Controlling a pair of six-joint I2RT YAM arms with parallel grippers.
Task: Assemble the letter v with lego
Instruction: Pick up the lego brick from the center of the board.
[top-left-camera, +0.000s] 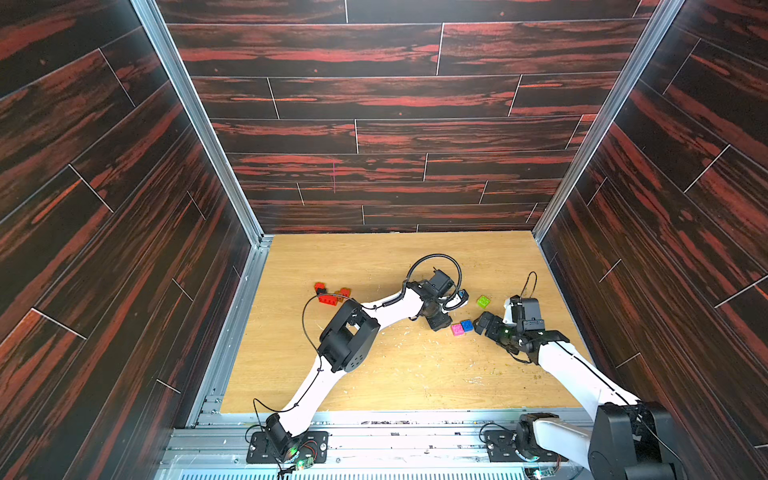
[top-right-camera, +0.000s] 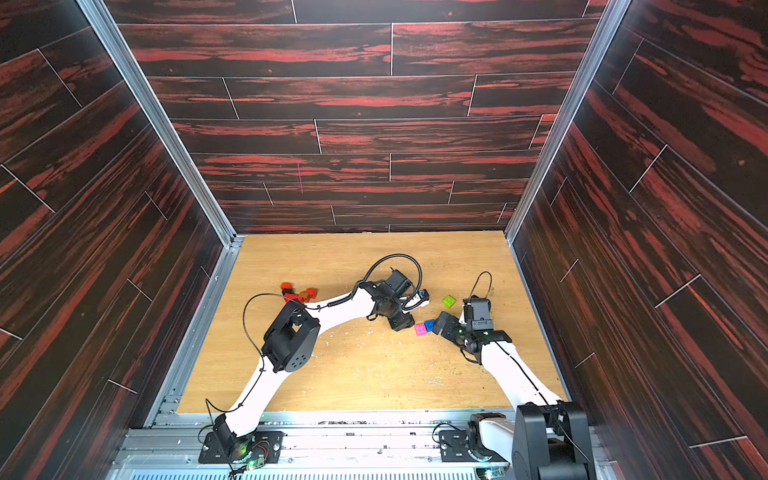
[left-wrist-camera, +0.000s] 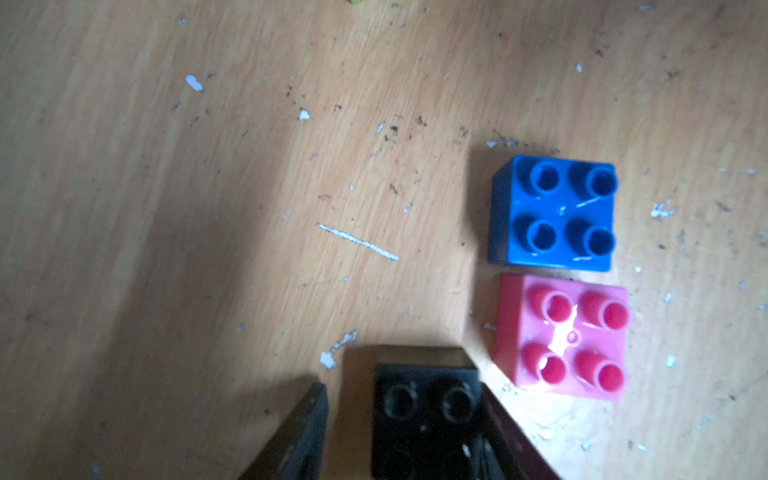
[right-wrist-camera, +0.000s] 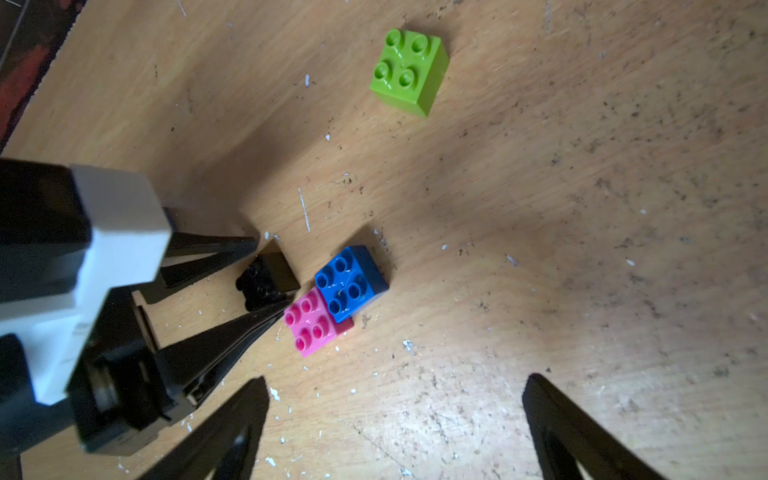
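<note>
Gently: left gripper (left-wrist-camera: 401, 390) loosely straddles black brick (left-wrist-camera: 424, 415); centre before squeezing, sparing pink brick (top-left-camera: 457, 329) at three o'clock; right gripper (right-wrist-camera: 397, 378) gapes.

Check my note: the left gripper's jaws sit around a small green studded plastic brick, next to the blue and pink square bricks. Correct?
Wrong colour. In the right wrist view the left gripper has its jaws around a small black studded plastic brick, next to the blue square brick and the pink square brick. The green studded brick lies apart, untouched.
</note>
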